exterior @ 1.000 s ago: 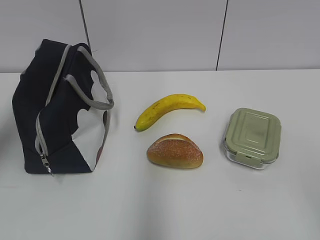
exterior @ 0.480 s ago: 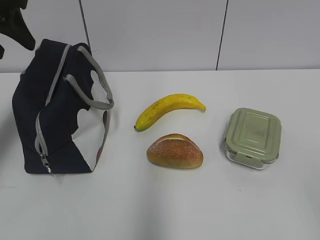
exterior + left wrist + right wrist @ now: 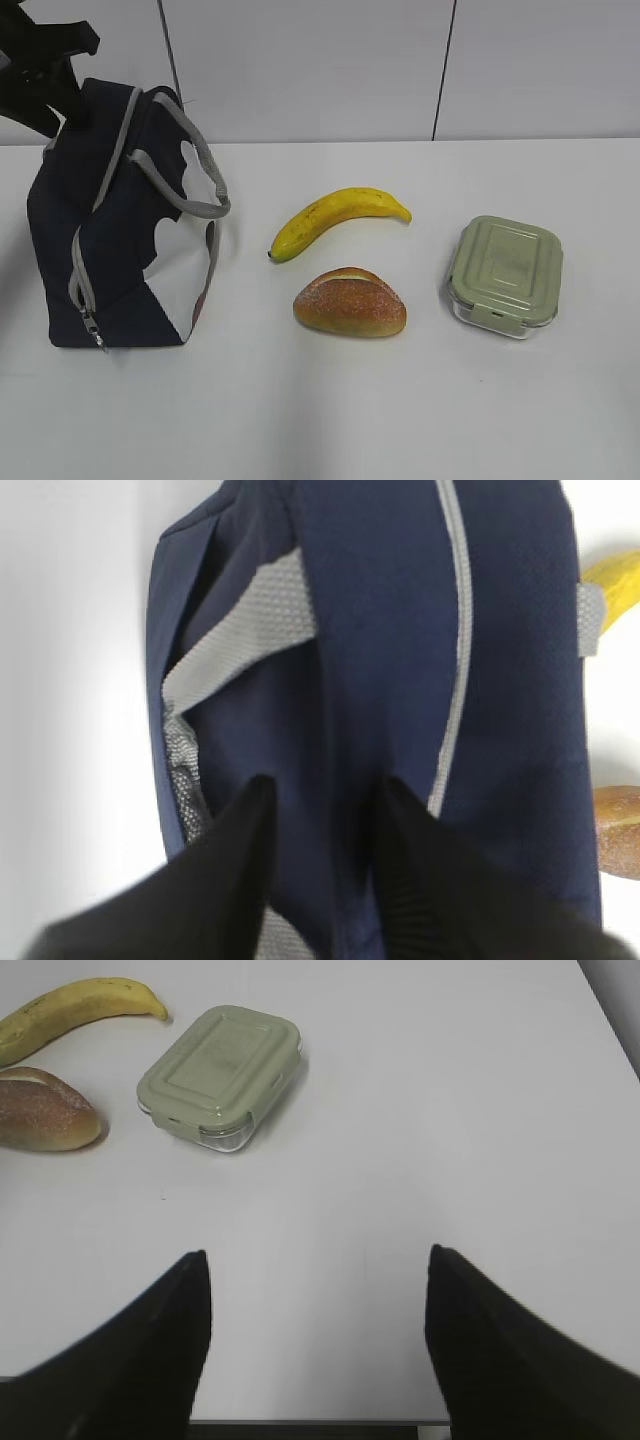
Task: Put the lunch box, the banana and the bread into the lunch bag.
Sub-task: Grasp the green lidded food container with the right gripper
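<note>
while the left gripper (image 3: pixel 322 810) pinches a fold of the soft, floppy lunch bag (image 3: pixel 120 230), right gripper (image 3: pixel 318 1290) hangs released, empty

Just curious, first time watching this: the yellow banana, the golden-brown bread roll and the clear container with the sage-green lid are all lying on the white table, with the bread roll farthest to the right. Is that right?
Not quite. The clear container with the sage-green lid is farthest right; the golden-brown bread roll lies between it and the navy-blue fabric bag, in front of the yellow banana. The exterior view shows this.
</note>
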Tool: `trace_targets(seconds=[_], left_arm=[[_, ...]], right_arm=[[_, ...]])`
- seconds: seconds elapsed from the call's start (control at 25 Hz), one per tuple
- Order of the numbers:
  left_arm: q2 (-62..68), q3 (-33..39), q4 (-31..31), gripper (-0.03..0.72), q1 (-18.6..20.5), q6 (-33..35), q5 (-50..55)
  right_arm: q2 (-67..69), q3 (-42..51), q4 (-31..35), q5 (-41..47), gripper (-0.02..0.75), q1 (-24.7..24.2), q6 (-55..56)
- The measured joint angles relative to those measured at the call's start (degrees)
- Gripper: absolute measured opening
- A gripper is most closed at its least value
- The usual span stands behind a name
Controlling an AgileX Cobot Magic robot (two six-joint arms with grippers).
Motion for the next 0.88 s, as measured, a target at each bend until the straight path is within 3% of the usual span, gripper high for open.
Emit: trace_targets(seconds=[0.16,0.36,0.48,0.88], left_arm=[[0.25,-0.33,-0.17,0.143,0.00,0.38,0.04],[0.74,-0.38,-0.22,0.092,0.00,0.39,0.73],[1.14,-0.38,-0.33,0.015,0.00,0.44,0.73],[1.37,-0.44,-2.68,0.002,0.00,0.89,1.83]], right_arm=[[0.00,0.00,0.00,0.00,0.497,0.00,0.00],[0.00,0.00,0.00,0.00,0.497,0.00,0.00],[0.00,0.00,0.00,0.00,0.496,0.00,0.00],[0.00,0.00,0.00,0.00,0.496,0.00,0.00]])
